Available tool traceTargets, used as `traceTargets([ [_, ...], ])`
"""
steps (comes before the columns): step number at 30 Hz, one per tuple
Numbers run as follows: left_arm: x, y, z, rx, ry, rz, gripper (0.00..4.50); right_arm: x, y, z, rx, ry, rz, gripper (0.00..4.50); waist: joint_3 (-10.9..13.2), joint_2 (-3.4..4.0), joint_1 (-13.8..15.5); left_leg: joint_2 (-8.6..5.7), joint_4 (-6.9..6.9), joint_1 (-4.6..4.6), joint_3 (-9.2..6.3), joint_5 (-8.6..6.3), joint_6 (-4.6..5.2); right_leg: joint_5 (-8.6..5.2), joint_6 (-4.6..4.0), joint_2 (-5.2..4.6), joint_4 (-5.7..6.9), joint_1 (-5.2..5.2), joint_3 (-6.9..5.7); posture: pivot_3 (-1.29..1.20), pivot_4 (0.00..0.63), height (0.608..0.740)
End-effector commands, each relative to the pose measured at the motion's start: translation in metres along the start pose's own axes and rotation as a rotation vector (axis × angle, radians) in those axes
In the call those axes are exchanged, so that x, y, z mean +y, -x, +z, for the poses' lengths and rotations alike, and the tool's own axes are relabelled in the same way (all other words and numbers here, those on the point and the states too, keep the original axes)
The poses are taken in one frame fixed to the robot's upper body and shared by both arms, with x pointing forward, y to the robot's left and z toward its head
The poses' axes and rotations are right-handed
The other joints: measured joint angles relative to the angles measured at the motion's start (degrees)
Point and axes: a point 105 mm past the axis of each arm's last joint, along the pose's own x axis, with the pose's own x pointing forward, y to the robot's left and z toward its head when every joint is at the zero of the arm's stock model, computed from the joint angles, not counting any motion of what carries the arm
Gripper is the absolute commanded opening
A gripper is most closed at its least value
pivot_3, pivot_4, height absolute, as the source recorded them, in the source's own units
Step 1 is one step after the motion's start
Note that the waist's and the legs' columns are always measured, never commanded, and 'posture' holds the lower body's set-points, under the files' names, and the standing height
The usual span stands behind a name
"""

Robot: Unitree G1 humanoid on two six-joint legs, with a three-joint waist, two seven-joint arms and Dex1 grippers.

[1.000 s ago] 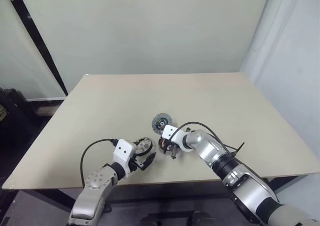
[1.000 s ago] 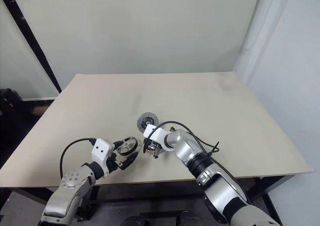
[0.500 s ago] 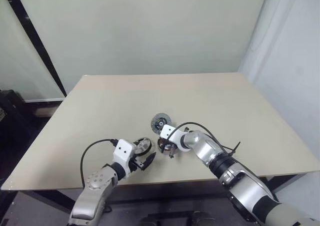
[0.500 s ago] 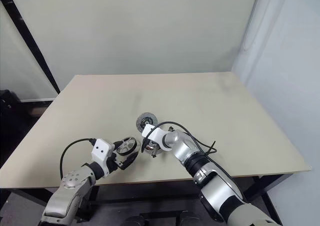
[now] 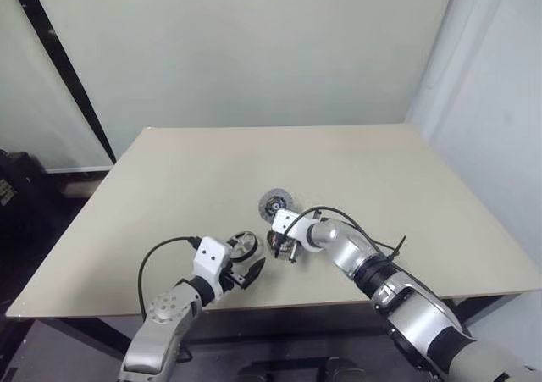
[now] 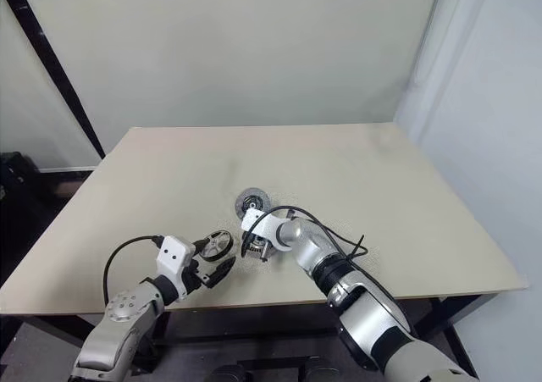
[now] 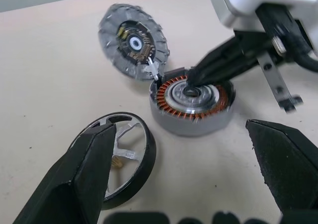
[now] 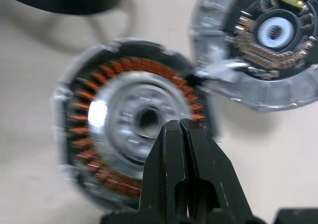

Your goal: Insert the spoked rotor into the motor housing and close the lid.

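Right tool clenched empty, tips at motor housing hub, lid touching housing at 11 o'clock, left tool released, spoked rotor beside its finger, on counter.

The table has a smooth, matt beige top with faint specks, like laminate. The motor housing is dull grey metal outside, ringed with glossy reddish-copper wire windings around a bright, polished silvery centre. The lid, at the upper left of the left wrist frame, is matt grey cast metal with a ribbed rim. The spoked rotor has a dark, slightly shiny rim and pale satin metal spokes. The gripper fingers look like matt black plastic.
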Motion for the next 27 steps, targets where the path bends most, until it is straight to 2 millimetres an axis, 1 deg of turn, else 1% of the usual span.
traceTargets([
  [1, -0.004, -0.002, 0.02, -0.067, -0.045, -0.014, 4.5, -0.02, 0.009, 0.022, -0.067, 0.02, -0.067, 0.03, 0.0, 0.0, 0.0, 0.0, -0.01, -0.01, 0.0, 0.0, 0.0, 0.0, 0.0, 0.0, 0.0, -0.01, 0.0, 0.0, 0.0, 0.74],
  [3, -0.003, -0.003, 0.02, -0.066, -0.046, -0.016, 4.5, -0.02, 0.01, 0.022, -0.07, 0.01, -0.061, 0.03, 0.0, 0.0, 0.0, -0.02, -0.05, -0.05, 0.0, -0.01, 0.0, 0.01, 0.01, 0.0, 0.0, -0.05, 0.0, 0.0, 0.0, 0.74],
  [6, -0.003, -0.003, 0.02, -0.066, -0.049, -0.019, 4.5, -0.015, 0.011, 0.024, -0.086, -0.044, -0.025, 0.03, 0.0, 0.0, 0.0, -0.03, -0.13, -0.06, 0.01, -0.03, -0.02, 0.02, 0.03, 0.0, 0.0, -0.07, -0.02, 0.0, 0.0, 0.74],
  [9, -0.003, -0.004, 0.021, -0.066, -0.051, -0.022, 4.5, -0.006, 0.011, 0.023, -0.079, -0.076, 0.035, 0.03, 0.0, 0.0, 0.0, -0.03, -0.17, -0.06, 0.0, -0.03, -0.02, 0.02, 0.03, 0.01, -0.01, -0.07, -0.04, 0.0, 0.0, 0.74],
  [12, -0.003, -0.004, 0.021, -0.068, -0.052, -0.023, 4.5, 0.0, 0.011, 0.021, -0.069, -0.071, 0.062, 0.58, 0.0, 0.0, 0.0, -0.03, -0.16, -0.05, 0.0, -0.03, -0.02, 0.01, 0.02, 0.01, -0.01, -0.06, -0.04, 0.0, 0.0, 0.74],
  [14, -0.003, -0.005, 0.021, -0.069, -0.053, -0.023, 4.5, 0.001, 0.011, 0.021, -0.072, -0.07, 0.059, 1.22, 0.0, 0.0, 0.0, -0.03, -0.15, -0.05, 0.0, -0.02, -0.02, 0.0, 0.01, 0.0, -0.01, -0.05, -0.04, 0.0, 0.0, 0.74],
  [27, -0.002, -0.001, 0.022, -0.068, -0.057, -0.015, 4.5, 0.004, 0.004, 0.017, -0.067, -0.063, 0.05, 1.22, 0.0, 0.0, 0.0, -0.02, -0.13, -0.04, 0.0, -0.03, -0.02, 0.0, 0.0, 0.01, -0.01, -0.06, -0.04, 0.0, 0.0, 0.74],
])
